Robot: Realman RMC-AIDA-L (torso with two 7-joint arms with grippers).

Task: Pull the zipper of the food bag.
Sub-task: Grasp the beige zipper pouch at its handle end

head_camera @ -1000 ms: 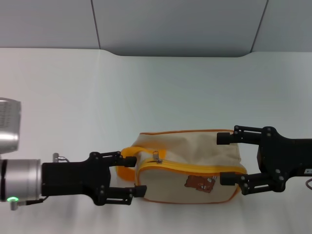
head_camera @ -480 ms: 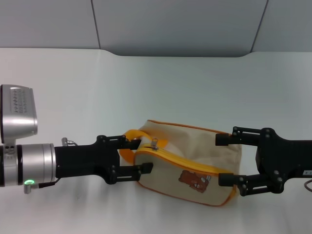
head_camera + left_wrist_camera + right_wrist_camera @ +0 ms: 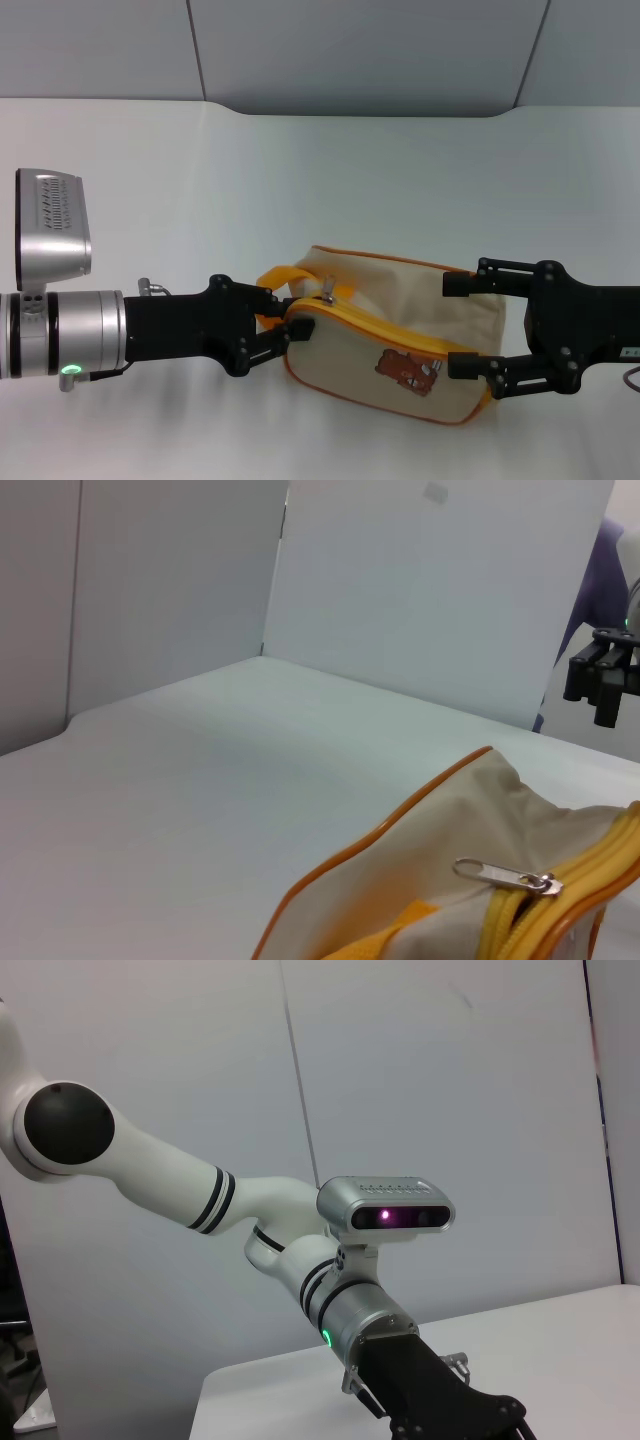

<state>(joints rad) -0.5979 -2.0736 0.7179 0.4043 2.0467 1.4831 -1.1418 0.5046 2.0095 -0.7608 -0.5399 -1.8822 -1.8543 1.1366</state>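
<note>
Two grippers flank the food bag (image 3: pixel 395 335) in the head view, where it lies tilted on the white surface (image 3: pixel 330 180), its bear print (image 3: pixel 407 370) facing the camera. The left gripper (image 3: pixel 285 322) sits at the bag's left end, its jaws closing on the edge by the yellow loop handle (image 3: pixel 285 276), just beside the zipper (image 3: pixel 400 336) and its silver pull tab (image 3: pixel 325 289). The right gripper (image 3: pixel 463 326) brackets the bag's right end with jaws spread apart, one fingertip near the bag's back edge and one by the zipper.

From the left wrist view, the pull tab (image 3: pixel 505 875) lies flat on the cream canvas beside the orange-yellow tape, and the right gripper (image 3: pixel 602 675) shows far off.

From the right wrist view, the left arm (image 3: pixel 300 1260) fills the picture; the bag is out of sight.
</note>
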